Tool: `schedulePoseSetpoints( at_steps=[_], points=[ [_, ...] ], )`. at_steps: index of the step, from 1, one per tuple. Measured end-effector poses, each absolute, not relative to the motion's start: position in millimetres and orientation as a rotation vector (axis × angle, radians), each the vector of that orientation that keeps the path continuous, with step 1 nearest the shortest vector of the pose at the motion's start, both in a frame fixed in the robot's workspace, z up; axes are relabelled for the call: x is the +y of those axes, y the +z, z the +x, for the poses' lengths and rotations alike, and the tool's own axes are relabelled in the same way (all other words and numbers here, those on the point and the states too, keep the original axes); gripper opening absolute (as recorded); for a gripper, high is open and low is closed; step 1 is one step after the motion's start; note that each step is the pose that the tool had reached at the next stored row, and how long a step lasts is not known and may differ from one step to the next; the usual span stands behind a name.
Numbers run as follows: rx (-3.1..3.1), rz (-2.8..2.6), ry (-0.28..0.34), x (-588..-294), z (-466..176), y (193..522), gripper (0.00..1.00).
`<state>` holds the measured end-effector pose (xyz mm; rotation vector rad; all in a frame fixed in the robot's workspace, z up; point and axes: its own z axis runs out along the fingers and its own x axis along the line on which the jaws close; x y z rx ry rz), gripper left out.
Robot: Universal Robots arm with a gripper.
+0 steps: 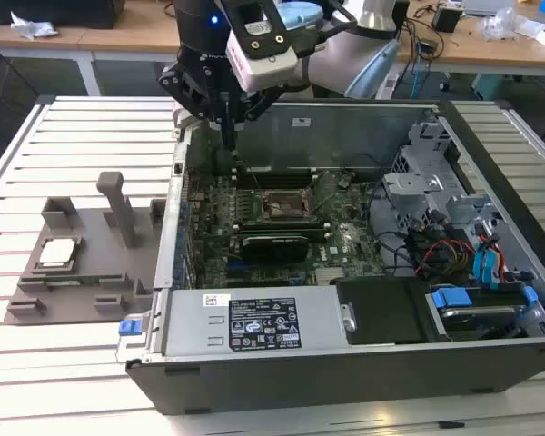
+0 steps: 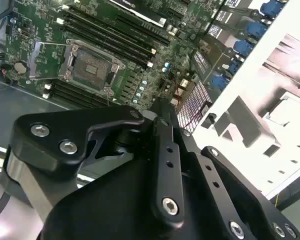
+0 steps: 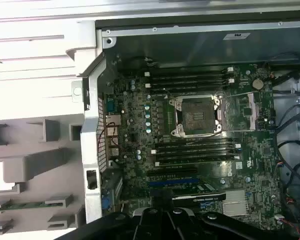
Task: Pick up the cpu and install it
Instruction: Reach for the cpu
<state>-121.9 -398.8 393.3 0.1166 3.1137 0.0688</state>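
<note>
Cpu (image 1: pixel 56 252): small flat square, metal-topped, lay in the grey fixture block (image 1: pixel 93 227) on the slatted counter (image 1: pixel 91 127), at the exterior view's left, well apart from the open computer case (image 1: pixel 345 363). Judged light, stiff, smooth-topped, underside probably fragile; best held by two opposite edges. Gripper (image 1: pixel 228 136) hung over the case's far left corner, fingers (image 2: pixel 162 125) together, empty. Socket (image 3: pixel 197 116) lay bare.

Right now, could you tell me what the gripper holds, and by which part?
Nothing: the gripper is shut and empty above the case; the cpu lies on the grey fixture.
</note>
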Motion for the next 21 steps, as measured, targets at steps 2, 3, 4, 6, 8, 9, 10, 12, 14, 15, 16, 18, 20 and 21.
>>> schedulePoseSetpoints(
  at_steps=[2, 3, 4, 6, 8, 9, 10, 12, 14, 15, 16, 18, 20, 21],
  points=[
    [3.114, 0.117, 0.069, -398.9, -135.2, 393.3, 0.11],
    [3.114, 0.117, 0.069, -398.8, -144.6, 393.3, 0.11],
    [3.114, 0.117, 0.069, -398.8, -150.2, 393.3, 0.11],
    [3.114, 0.117, 0.069, -398.9, -157.8, 393.3, 0.11],
    [3.114, 0.117, 0.069, -398.8, -166.6, 393.3, 0.11],
    [3.114, 0.117, 0.069, -398.9, -169.4, 393.3, 0.11],
    [3.114, 0.117, 0.069, -398.9, -173.5, 393.3, 0.11],
    [3.114, 0.117, 0.069, -398.8, -182.7, 393.3, 0.11],
    [3.114, 0.117, 0.069, -398.9, -195.1, 393.3, 0.11],
    [3.114, 0.117, 0.069, -398.8, -199.3, 393.3, 0.11],
    [3.114, 0.117, 0.069, -398.8, -202.4, 393.3, 0.11],
    [3.114, 0.117, 0.069, -398.9, -209.5, 393.2, 0.11],
    [3.114, 0.117, 0.069, -398.8, -216.3, 393.3, 0.11],
    [3.114, 0.117, 0.069, -398.9, -221.0, 393.3, 0.11]
  ],
)
